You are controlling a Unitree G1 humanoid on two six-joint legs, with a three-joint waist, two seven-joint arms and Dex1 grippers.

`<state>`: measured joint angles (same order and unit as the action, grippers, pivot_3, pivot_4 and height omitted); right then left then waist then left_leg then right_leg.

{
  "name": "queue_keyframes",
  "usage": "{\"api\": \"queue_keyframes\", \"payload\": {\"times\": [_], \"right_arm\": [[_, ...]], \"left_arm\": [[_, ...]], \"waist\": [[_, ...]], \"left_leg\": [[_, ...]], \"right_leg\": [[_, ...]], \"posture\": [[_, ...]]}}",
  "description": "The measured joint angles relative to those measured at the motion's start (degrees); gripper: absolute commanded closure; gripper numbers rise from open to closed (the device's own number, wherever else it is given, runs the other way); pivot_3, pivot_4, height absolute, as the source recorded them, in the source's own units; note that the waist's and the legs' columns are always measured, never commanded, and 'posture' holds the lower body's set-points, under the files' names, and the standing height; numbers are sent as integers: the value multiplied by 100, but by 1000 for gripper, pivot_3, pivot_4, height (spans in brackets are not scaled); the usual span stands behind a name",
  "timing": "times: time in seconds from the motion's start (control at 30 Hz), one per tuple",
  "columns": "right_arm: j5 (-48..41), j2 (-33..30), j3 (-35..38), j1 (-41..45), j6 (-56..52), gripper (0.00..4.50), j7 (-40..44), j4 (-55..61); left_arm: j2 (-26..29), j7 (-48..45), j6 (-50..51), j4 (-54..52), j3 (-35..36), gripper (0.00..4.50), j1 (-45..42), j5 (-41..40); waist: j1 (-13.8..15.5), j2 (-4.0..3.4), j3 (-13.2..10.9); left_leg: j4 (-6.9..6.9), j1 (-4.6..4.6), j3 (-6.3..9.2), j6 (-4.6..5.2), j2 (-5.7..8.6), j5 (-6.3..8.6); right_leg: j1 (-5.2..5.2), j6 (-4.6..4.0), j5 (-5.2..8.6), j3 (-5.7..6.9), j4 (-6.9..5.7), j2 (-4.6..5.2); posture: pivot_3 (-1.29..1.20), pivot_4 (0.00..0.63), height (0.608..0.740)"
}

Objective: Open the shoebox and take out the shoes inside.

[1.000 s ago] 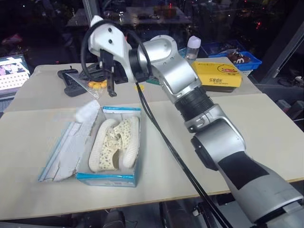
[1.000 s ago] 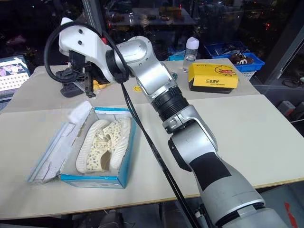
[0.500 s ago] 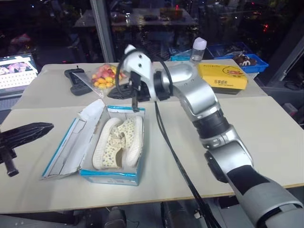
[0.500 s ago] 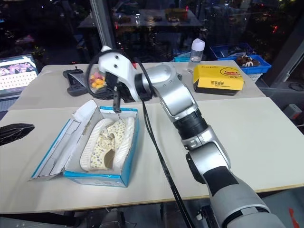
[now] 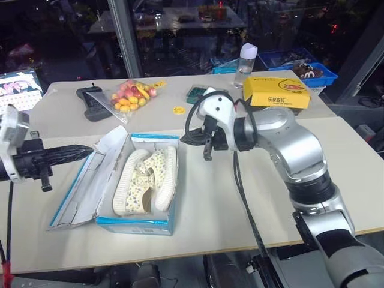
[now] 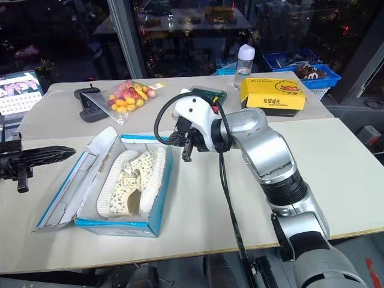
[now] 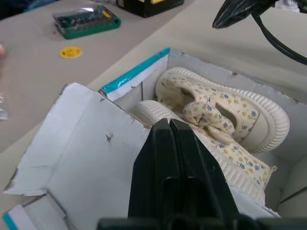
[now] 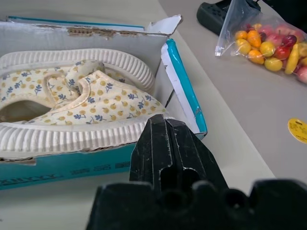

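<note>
Shoebox (image 5: 105,186) open on the table (image 5: 252,198), lid flat to its left, shoes (image 5: 147,180) inside. Left gripper (image 5: 81,150) closed and empty, beside the lid; right gripper (image 5: 198,139) empty, fingers together in its wrist view, right of the box. Head views add a fruit bag (image 5: 133,95) and yellow box (image 5: 276,91).

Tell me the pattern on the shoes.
Cream shoes with small yellow and blue-grey floral speckles, clearest in right wrist view.

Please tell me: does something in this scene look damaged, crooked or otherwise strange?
Yes. The shoebox has torn, ragged cardboard: the rim near the corner by the right hand is frayed, and the open lid has rough edges and a small puncture. The shoes still lie in it, one strap curled up loose.
</note>
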<state>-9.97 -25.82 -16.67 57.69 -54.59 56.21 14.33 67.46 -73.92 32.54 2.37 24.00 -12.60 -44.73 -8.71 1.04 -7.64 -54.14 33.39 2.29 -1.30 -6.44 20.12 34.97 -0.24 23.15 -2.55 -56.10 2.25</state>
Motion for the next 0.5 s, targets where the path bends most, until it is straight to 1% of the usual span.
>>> {"api": "queue_keyframes", "payload": {"times": [0.1,0.23,0.3,0.43,0.5], "right_arm": [[-144,-26,-126,99,-6,2058,81,17],[-277,-199,-279,213,-5,638,254,34],[-335,-237,-315,228,1,79,343,21],[-450,-246,-429,350,56,79,487,-57],[-468,-126,-533,508,108,79,496,-213]], "left_arm": [[0,-271,-2,103,-169,4500,-96,124],[0,-416,0,126,-172,4500,-98,191],[0,-478,16,61,-137,4500,-71,190],[2,-597,87,-142,60,4500,180,186],[2,-667,152,-228,211,4500,394,186]], "waist": [[5,-1,-10],[22,-4,-32],[34,-4,-48],[31,-4,-70],[10,-3,-84]], "left_leg": [[-21,25,2,0,0,0],[-65,51,17,0,0,0],[-98,75,19,0,0,0],[-175,161,26,-2,1,0],[-218,180,31,-2,0,-1]], "right_leg": [[20,0,0,0,-14,0],[29,3,1,12,-32,0],[46,8,4,11,-59,2],[137,10,8,6,-148,1],[169,17,27,5,-203,1]], "posture": [[0,150,643],[0,150,643],[0,150,643],[0,150,643],[0,150,643]]}}
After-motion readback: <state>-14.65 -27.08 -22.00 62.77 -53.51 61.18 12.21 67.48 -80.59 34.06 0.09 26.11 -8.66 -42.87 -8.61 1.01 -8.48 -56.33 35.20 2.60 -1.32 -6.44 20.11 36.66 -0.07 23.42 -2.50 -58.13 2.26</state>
